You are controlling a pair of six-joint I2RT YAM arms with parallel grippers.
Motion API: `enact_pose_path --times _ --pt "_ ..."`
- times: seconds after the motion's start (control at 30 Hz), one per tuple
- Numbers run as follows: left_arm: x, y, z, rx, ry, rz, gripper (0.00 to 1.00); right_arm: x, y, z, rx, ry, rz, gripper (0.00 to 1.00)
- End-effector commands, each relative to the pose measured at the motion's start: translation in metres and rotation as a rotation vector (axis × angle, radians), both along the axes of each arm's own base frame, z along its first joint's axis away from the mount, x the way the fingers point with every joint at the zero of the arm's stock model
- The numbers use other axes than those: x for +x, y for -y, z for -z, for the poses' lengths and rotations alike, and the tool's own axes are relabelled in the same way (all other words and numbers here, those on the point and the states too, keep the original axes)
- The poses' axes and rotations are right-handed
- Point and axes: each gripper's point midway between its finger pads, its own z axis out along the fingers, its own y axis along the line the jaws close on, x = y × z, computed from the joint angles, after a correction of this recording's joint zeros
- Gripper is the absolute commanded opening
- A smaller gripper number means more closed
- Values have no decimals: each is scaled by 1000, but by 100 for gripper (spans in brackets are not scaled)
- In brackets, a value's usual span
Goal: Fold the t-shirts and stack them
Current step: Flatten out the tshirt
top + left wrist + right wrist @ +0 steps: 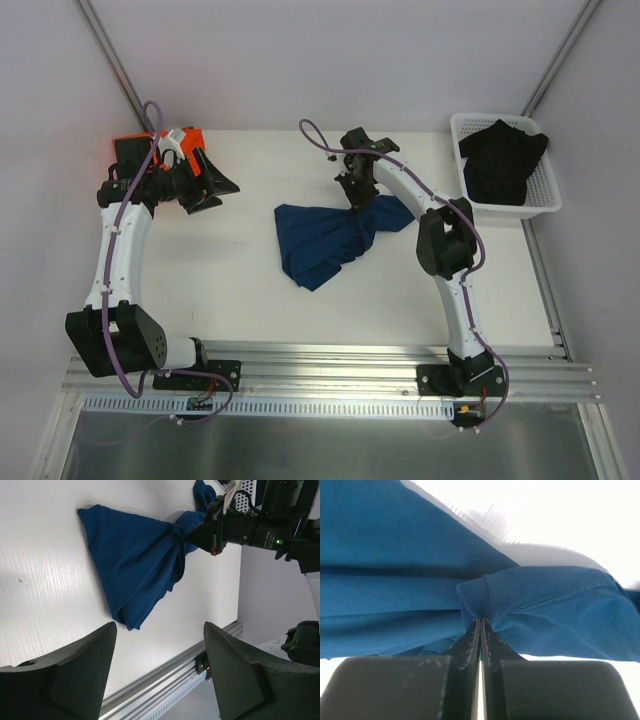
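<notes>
Right claw shut and empty above one blue t-shirt (pixel 315 243)

T-shirt (pixel 316 240) left of basket (pixel 512 209)

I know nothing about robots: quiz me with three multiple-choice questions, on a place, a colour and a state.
1. Where is the white basket? A far right; B near left; C centre.
2. What colour is the shirt lying in the middle? A orange; B blue; C white.
3. How is the right gripper? A wide open; B out of sight; C shut above the shirt.
Answers: A, it sits far right; B, it is plainly blue; C, it holds nothing.
</notes>
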Motion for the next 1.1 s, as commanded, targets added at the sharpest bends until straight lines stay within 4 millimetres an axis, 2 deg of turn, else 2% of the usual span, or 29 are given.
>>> enact_pose_path --times 0.0,0.1,0.23,0.27,0.33,0.37,0.43,0.57,0.6,0.63,0.67,0.7,0.77,0.8,0.87,0.93,1.0,1.03,1.07 --pt "-3 0 -5 -26 4 0 71 9 0 -31 10 70 7 1" --pt "-2 0 -4 -29 0 1 71 18 -1 -65 44 152 16 1" --pt "1 1 -5 -38 -5 7 71 24 -11 -123 115 281 16 1" --pt "1 1 -5 -39 -3 6 71 23 -14 -143 141 325 6 0" --pt "2 1 -5 -40 -3 3 71 17 -24 -164 175 367 -23 0" --pt "2 1 -5 -40 -3 3 71 13 -28 -182 204 400 -32 1" --pt "1 0 -6 -36 1 0 71 5 -41 -201 249 432 -62 1" --pt "0 -3 -5 -10 12 -20 71 -9 -63 -261 362 555 -113 1" --pt "-1 -3 -4 -8 13 -21 71 -11 -64 -265 355 571 -132 1" --pt "-2 -3 -6 -7 19 -22 71 -18 -69 -265 342 573 -156 1" --pt "-3 -2 -8 -7 24 -20 71 -22 -63 -241 270 535 -157 12" --pt "-3 -3 -9 -8 28 -22 71 -31 -62 -233 250 512 -177 29" --pt "-5 -2 -12 -14 32 -26 71 -42 -53 -190 175 396 -187 67" --pt "-5 -1 -15 -16 38 -23 71 -50 -46 -155 130 306 -186 68" --pt "-5 -2 -17 -15 46 -24 71 -60 -45 -127 140 194 -185 66" --pt "-6 -2 -21 -13 57 -25 72 -58 -37 -91 104 101 -143 65" --pt "-8 -3 -25 -12 68 -31 72 -48 -31 -75 66 89 -128 61" --pt "-9 -3 -26 -11 73 -33 72 -41 -30 -61 38 78 -133 58" --pt "-10 -4 -26 -13 74 -35 72 -36 -28 -57 19 86 -129 57"
